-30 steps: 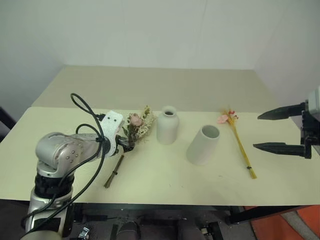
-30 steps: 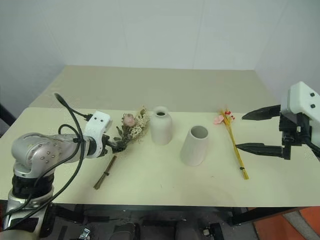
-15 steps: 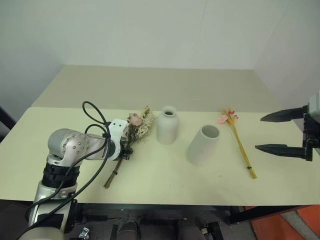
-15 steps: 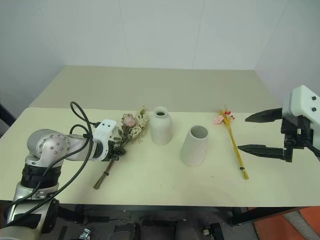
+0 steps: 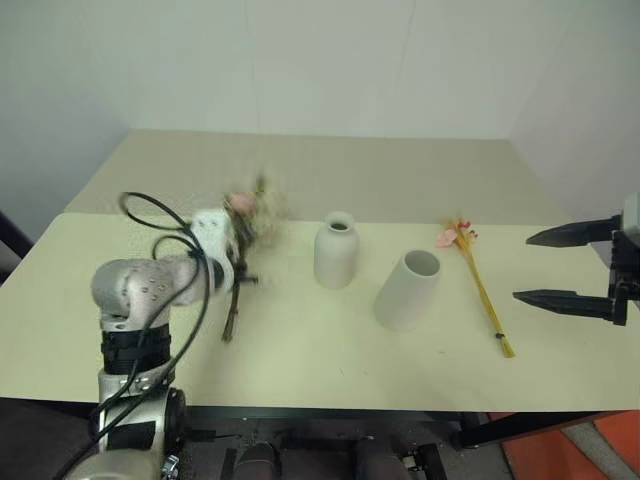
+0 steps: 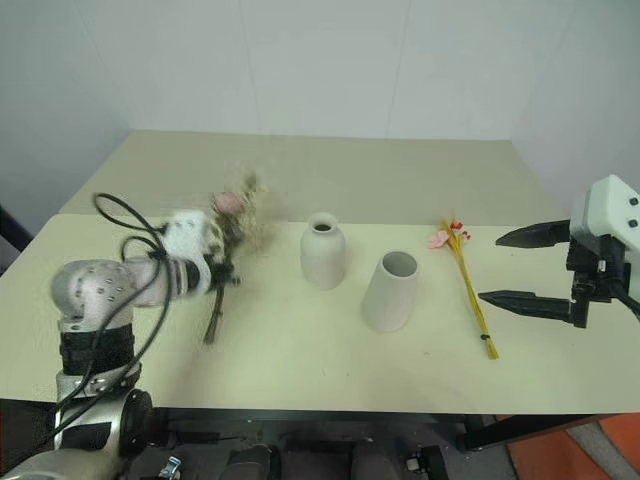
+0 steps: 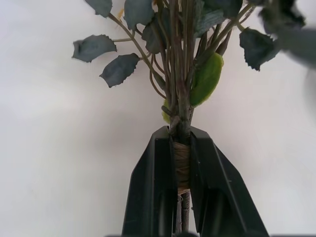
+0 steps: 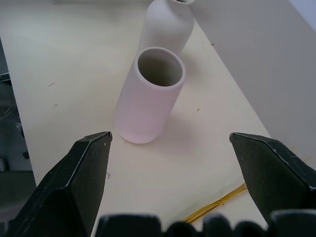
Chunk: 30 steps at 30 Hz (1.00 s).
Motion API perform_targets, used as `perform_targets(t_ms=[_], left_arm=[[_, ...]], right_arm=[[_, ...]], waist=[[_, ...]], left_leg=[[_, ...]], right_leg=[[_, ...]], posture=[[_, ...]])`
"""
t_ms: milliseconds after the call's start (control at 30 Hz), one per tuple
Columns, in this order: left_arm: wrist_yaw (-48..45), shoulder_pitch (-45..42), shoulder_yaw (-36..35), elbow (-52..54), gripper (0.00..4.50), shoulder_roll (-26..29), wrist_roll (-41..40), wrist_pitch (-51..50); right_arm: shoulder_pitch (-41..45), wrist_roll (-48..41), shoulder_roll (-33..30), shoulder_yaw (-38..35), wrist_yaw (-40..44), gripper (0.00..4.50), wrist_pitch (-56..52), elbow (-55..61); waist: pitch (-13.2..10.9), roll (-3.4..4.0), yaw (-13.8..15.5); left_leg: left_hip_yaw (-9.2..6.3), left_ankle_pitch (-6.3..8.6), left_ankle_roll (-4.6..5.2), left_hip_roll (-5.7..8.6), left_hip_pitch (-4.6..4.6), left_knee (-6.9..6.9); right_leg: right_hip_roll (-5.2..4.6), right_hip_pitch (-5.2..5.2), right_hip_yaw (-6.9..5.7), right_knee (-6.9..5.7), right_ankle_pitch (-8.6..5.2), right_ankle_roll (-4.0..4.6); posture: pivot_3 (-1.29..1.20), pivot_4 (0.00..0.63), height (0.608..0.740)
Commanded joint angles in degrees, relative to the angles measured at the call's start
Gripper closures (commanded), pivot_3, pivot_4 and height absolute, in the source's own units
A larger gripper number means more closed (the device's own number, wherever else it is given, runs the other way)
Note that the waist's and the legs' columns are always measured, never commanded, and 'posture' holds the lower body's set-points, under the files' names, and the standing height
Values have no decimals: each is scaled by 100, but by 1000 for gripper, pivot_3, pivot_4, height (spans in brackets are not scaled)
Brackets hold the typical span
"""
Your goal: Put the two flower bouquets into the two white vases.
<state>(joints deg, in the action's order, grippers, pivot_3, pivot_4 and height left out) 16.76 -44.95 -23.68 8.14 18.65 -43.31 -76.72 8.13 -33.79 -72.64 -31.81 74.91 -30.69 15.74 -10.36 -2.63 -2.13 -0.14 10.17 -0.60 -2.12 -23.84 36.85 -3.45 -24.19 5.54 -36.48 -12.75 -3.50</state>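
At frame left: left gripper [image 7: 181, 173] now pinches bushy bunch [image 5: 245, 215] by its bound stems, lifted off table [image 5: 300, 350] since a second ago | right gripper [image 5: 570, 265] spread, idle | slim bunch [image 5: 478, 282] lies right of vases | next, judged: carry to bottle vase [image 5: 335, 250]

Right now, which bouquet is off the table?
The bushy rose bouquet, clamped at its stems in the left tool. The slim yellow-stalked one lies flat on the table.

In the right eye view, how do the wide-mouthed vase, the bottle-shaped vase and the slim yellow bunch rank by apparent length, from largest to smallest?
1. slim yellow bunch, clearly the longest.
2. wide-mouthed vase and bottle-shaped vase: they look about alike, so I do not rank them.
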Motion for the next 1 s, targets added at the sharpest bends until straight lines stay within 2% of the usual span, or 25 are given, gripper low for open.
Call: perform_targets(t_ms=[33,100,167,400,500,733,867,1000], left_arm=[[-511,-346,-779,290,4399,-291,-37,2008],[-2053,-419,-885,51,4399,-501,-250,3460],[-2916,-741,-1170,-484,4399,-789,-906,3948],[-4413,-1669,-816,-2575,4399,-1288,-926,5090],[-4723,-1943,-609,-3269,4399,-1361,-785,5190],[-5861,-2086,163,-4001,4399,-1447,-241,5574],[-6119,-2249,277,-4403,4399,-1438,-104,5674],[-6353,-2179,469,-4366,4399,-1437,110,5766]], right_arm=[[32,17,35,-334,-100,0,31,110],[22,23,137,-317,-178,0,106,170],[-1,28,254,-307,-268,0,146,270],[-575,18,741,-883,-583,0,-74,968],[-971,-42,936,-1229,-674,0,-241,1341],[-1555,-87,1114,-1976,-738,0,-548,1765],[-1755,-80,1144,-2129,-749,0,-575,1819],[-1783,-153,1143,-2149,-814,0,-595,1878]], waist=[[2,3,4],[3,4,7],[3,4,39],[3,1,212],[3,1,208],[2,0,141],[2,0,107],[2,0,101]], left_leg=[[0,0,0,-1,0,0],[4,0,0,1,1,-4],[7,0,-1,3,-8,-2],[2,-1,1,8,-45,29],[2,-1,1,10,-53,29],[-1,-1,1,9,-52,25],[-1,-1,1,9,-47,26],[-2,-1,1,9,-44,26]], right_leg=[[0,7,-1,16,4,-1],[-2,20,1,44,15,-5],[-4,21,1,59,22,-2],[-5,11,0,71,32,-26],[-6,8,3,78,36,-37],[-4,5,2,76,35,-40],[-3,6,4,72,38,-42],[-2,6,5,71,38,-42]], posture=[[0,150,740],[0,150,740],[0,150,740],[0,150,740],[0,150,740],[0,150,740],[0,150,740],[0,150,740]])
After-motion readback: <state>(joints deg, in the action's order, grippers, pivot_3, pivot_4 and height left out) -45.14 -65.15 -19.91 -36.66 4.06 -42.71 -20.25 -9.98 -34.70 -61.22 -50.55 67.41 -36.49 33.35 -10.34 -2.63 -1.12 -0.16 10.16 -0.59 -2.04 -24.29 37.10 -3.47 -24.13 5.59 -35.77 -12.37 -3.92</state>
